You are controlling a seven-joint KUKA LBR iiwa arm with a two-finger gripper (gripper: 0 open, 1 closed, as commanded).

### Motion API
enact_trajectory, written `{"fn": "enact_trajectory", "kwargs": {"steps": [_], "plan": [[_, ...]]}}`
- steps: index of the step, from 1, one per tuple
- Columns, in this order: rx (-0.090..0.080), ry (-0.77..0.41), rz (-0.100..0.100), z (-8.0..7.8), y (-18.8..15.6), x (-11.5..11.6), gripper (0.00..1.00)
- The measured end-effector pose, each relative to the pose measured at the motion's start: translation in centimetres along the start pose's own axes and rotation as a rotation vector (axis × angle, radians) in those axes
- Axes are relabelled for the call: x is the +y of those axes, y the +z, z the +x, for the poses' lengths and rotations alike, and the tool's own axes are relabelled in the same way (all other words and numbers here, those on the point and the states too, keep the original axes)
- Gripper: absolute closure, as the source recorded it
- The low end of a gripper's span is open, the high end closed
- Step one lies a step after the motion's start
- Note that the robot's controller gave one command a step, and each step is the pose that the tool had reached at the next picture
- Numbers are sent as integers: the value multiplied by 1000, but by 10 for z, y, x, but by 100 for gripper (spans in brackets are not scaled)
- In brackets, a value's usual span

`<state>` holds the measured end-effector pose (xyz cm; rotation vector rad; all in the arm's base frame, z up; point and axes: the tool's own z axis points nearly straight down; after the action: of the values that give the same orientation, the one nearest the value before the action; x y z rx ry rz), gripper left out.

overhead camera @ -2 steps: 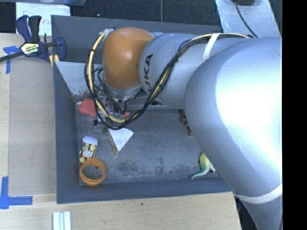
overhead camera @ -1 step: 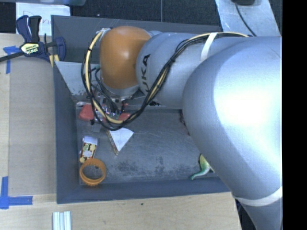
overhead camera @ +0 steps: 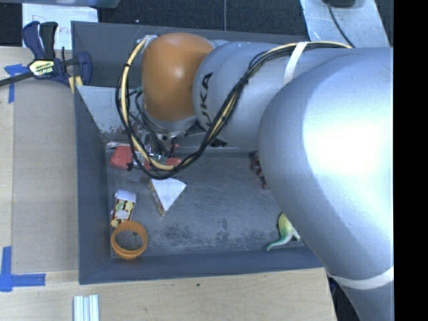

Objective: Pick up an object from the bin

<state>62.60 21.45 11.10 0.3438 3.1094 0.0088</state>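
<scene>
The gripper (overhead camera: pixel 155 154) is near the bin's (overhead camera: pixel 90 199) far left corner, beside a red block (overhead camera: pixel 122 156). Open or closed, I cannot tell.

Bin (overhead camera: pixel 221 212): grey sheet metal, matt, floor scuffed with dark smudged patches. Arm shell (overhead camera: pixel 334 146): silver, smooth, semi-gloss, soft highlights. Orange cover (overhead camera: pixel 170 72): smooth, satin sheen, looks like plastic. Cables (overhead camera: pixel 126 92): smooth black and yellow sheathing. Orange ring (overhead camera: pixel 129 239): glossy, translucent-looking, like tape or plastic. White triangle (overhead camera: pixel 172 191): flat, matt, paper-like. Red block (overhead camera: pixel 122 156): matt, material unclear. Green-yellow piece (overhead camera: pixel 286 233): smooth, plastic or rubber look.
</scene>
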Motion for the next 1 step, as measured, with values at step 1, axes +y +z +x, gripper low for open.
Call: {"fn": "enact_trajectory", "kwargs": {"steps": [1], "plan": [[6, 104, 1, 1, 43, -12, 0]]}}
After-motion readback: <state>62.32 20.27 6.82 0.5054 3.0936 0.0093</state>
